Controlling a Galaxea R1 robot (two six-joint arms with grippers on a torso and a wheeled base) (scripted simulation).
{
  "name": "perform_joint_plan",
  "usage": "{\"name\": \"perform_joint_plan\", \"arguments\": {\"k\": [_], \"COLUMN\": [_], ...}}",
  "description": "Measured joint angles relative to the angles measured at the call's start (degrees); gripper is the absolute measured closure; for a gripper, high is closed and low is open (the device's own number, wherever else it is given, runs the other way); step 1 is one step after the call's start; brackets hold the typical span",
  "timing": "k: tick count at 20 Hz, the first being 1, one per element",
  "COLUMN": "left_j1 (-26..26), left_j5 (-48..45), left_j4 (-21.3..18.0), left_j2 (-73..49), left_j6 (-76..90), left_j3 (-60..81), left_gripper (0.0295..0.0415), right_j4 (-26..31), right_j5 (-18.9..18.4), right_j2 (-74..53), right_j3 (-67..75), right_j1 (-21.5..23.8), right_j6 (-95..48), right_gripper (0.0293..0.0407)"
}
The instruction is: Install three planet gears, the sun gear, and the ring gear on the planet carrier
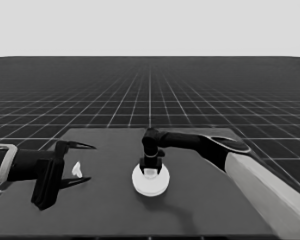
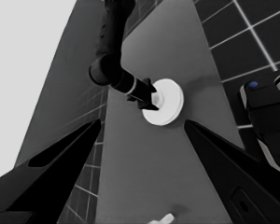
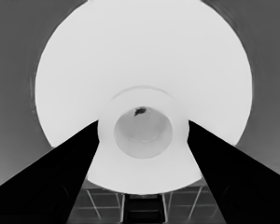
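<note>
Left gripper (image 1: 82, 162) parked over the table's left end, fingers spread, thin white piece (image 1: 77, 170) lying between them, not held. Right gripper (image 1: 151, 169) at table centre, clamped on the raised hub of the larger round part (image 1: 150, 183). Rigid, light, likely slick; the hub is the sensible grip. Smaller round part and gears hidden beneath, seating can't be confirmed.

Larger round part (image 1: 150, 184) mid-table, flat

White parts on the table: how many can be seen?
2: the larger round part mid-table, under the right gripper; a thin white piece by the left gripper. Others may be hidden beneath.
</note>
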Motion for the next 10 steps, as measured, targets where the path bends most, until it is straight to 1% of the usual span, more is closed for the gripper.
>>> {"name": "perform_joint_plan", "arguments": {"k": [10], "left_j1": [0.00], "left_j5": [0.00], "left_j4": [0.00], "left_j2": [0.00], "left_j6": [0.00], "left_j3": [0.00], "left_gripper": [0.0326], "right_j4": [0.00], "right_j5": [-0.01], "right_j2": [-0.07], "right_j3": [-0.04], "right_j1": [-0.42], "right_j6": [4.91], "right_gripper": [0.0351]}}
